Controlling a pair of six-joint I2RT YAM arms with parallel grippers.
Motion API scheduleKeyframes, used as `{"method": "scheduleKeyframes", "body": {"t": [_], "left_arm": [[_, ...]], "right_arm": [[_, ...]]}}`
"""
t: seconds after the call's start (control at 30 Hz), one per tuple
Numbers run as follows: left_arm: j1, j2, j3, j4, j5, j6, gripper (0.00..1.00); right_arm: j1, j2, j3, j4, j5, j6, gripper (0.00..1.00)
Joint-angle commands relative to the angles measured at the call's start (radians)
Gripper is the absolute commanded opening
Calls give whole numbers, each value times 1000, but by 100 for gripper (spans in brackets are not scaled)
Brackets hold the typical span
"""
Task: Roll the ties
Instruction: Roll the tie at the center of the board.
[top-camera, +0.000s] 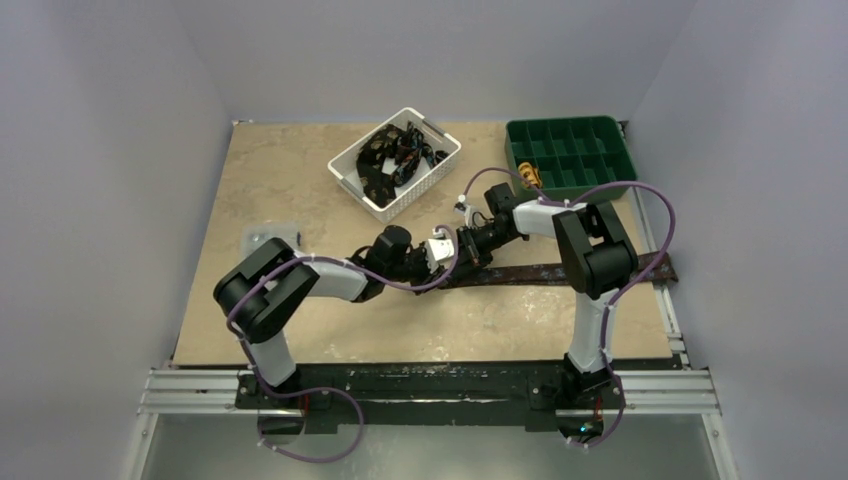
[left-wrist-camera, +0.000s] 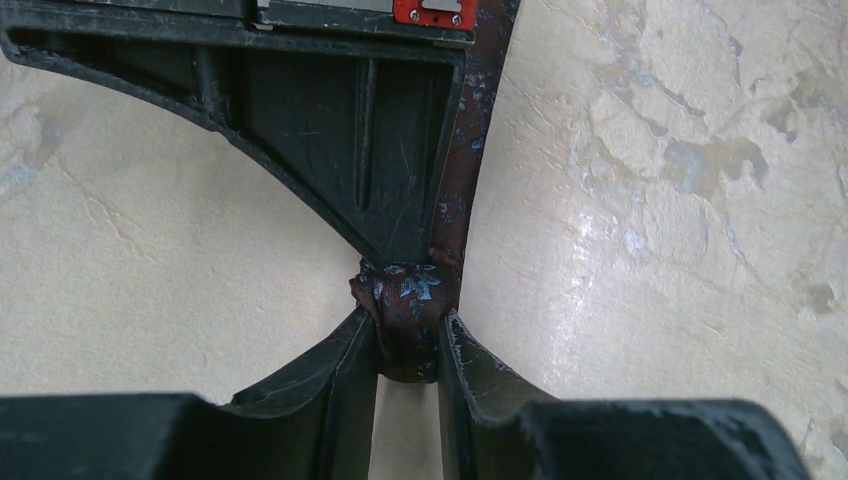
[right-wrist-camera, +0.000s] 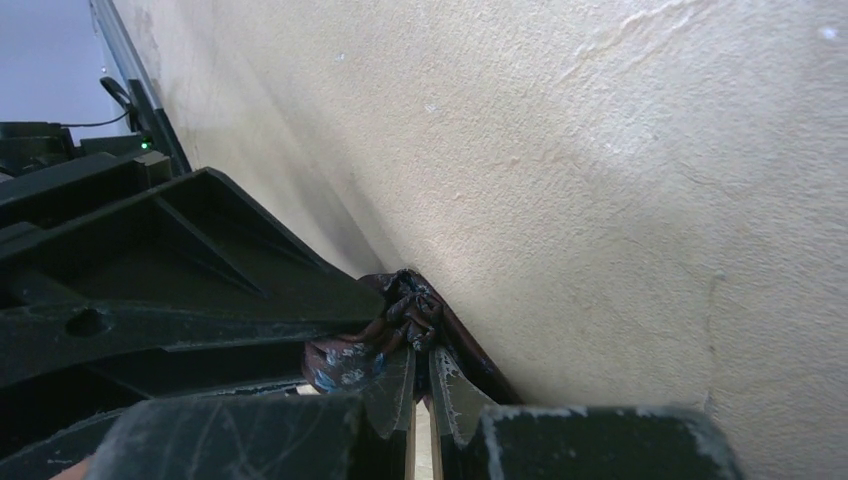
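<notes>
Tie (top-camera: 515, 272) lies in a long strip across the table (top-camera: 280, 180), running from the right edge in to the middle, where both grippers meet at its left end. More ties (top-camera: 395, 160) sit heaped in the white basket (top-camera: 425, 182) behind. You are, by the look of it, at the very start of the roll: only a small tight wad of fabric is wound at the end, and nearly the whole length lies flat and unrolled. Your left gripper (left-wrist-camera: 408, 330) is narrowed onto that wad, with a finger pressing each side and the loose strip leading away past the opposite arm. Your right gripper (right-wrist-camera: 425, 358) has its fingers pressed together, tips against the same wad, with some fabric caught between them. The next move likely calls for turning the wad over onto the strip while one gripper holds it tight, since a slack pinch could let the core spring open.
</notes>
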Motion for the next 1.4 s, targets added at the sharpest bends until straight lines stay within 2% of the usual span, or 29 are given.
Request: {"method": "scheduleKeyframes", "body": {"t": [0.0,0.3,0.5,0.7,0.83,0.93,1.07,1.37], "left_arm": [[-34,53,77,87,36,-51,24],[-47,139,92,89,19,-52,37],[-48,143,72,49,-12,-49,30],[-50,122,48,-56,-114,35,41],[-54,123,88,-175,-132,51,35],[-59,104,121,-300,-172,61,29],[-73,83,136,-432,-204,92,29],[-80,85,130,-483,-234,141,28]], "right_arm": [[0,41,-36,12,183,-60,0],[1,48,-34,23,172,-46,0],[0,40,-38,24,169,-46,0],[2,10,-58,48,144,-45,0],[3,-3,-47,30,132,-65,0],[1,-39,-13,0,123,-81,8],[1,-86,36,-43,113,-86,20],[-4,-150,81,-178,56,-118,38]]}}
